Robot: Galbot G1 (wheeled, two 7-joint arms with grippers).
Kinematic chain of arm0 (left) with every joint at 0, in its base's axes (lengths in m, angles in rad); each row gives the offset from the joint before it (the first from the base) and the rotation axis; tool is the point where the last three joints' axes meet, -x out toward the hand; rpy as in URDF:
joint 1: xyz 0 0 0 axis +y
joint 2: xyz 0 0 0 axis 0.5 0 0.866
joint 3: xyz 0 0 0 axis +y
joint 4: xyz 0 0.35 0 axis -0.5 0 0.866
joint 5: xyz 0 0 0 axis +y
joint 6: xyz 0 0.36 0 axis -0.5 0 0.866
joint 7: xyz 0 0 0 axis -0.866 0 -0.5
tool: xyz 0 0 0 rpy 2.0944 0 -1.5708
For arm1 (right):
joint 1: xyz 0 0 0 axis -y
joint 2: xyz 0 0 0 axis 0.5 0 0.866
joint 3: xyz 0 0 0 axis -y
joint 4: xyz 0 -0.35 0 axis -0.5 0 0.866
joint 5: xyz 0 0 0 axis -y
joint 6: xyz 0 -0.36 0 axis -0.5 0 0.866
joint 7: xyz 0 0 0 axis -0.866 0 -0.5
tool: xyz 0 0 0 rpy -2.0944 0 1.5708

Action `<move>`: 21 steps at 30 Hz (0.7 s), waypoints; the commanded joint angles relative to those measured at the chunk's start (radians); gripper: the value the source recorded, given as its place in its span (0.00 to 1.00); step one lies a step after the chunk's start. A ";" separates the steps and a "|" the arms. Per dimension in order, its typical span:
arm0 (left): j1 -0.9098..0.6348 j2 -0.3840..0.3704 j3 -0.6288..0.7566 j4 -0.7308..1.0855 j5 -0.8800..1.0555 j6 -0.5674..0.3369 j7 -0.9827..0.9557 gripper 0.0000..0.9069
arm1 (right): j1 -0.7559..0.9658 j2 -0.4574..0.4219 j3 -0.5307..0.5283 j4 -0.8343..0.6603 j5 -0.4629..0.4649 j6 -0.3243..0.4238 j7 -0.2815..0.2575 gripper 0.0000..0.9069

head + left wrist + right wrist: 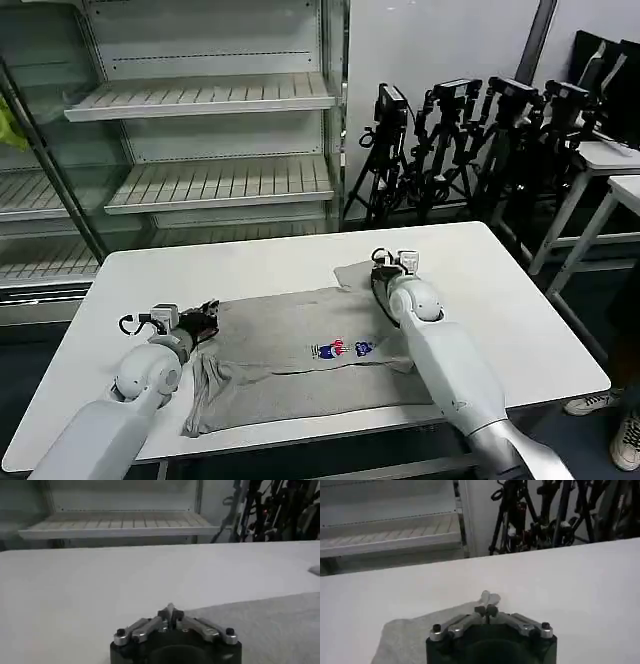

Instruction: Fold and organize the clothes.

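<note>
The light grey T-shirt [290,370] lies spread across the white table [500,290], its small blue, red and white graphic [342,349] facing up. The shirt's near left part is bunched into folds. My left gripper [208,318] sits low at the shirt's left edge; in the left wrist view its fingers [171,609] are pressed together where the grey cloth [270,625] begins. My right gripper [380,268] rests at the far right sleeve. There its fingers [487,600] are shut, with a pale bit of the cloth [405,635] pinched at the tips.
Bare table stretches beyond the shirt toward the far edge and to the right. Metal shelves [215,180] stand behind the table. A row of black tripods [470,140] and other white tables [615,160] stand at the back right.
</note>
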 commanded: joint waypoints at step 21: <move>0.170 0.076 -0.175 -0.274 -0.073 0.000 0.029 0.02 | -0.252 -0.139 0.065 0.493 -0.013 0.084 -0.008 0.00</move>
